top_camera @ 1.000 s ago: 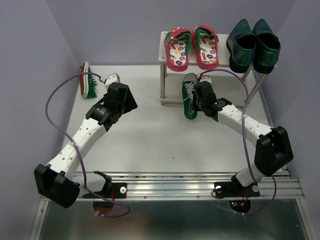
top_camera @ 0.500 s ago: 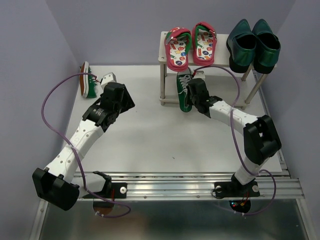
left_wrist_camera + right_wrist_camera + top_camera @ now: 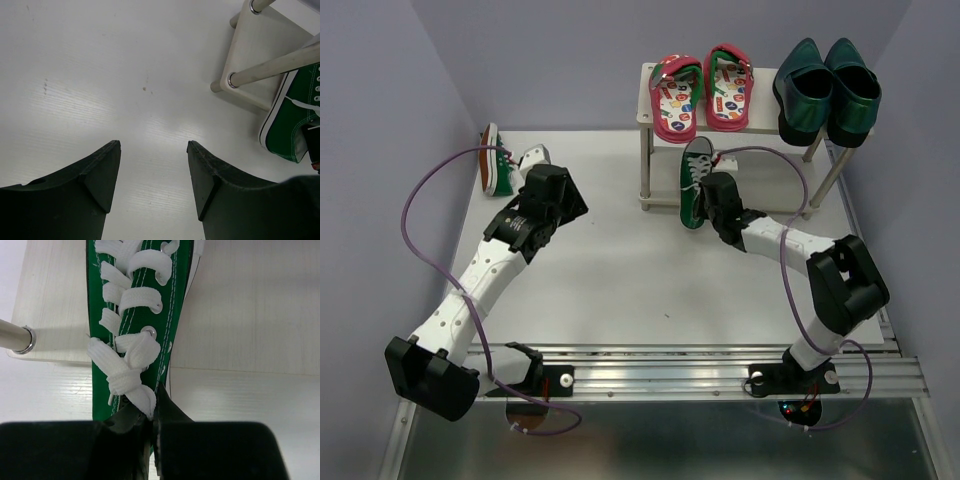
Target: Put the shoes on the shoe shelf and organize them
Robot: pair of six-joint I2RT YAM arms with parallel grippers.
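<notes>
The pale shoe shelf stands at the back right. Two red flip-flops and two teal loafers sit on its top board. My right gripper is shut on the collar of a green white-laced sneaker, toe pointing onto the lower board; the sneaker fills the right wrist view. The sneaker also shows in the left wrist view. The other green sneaker lies on its side at the table's far left. My left gripper is open and empty, just right of it.
The shelf's thin legs stand beside the held sneaker. Purple cables loop over both arms. The white table ends at a metal rail at the near edge. Grey walls close in the sides and back.
My right gripper has carried the green sneaker farther back, its toe now under the shelf's top board. My left arm has shifted slightly left toward the other sneaker.
</notes>
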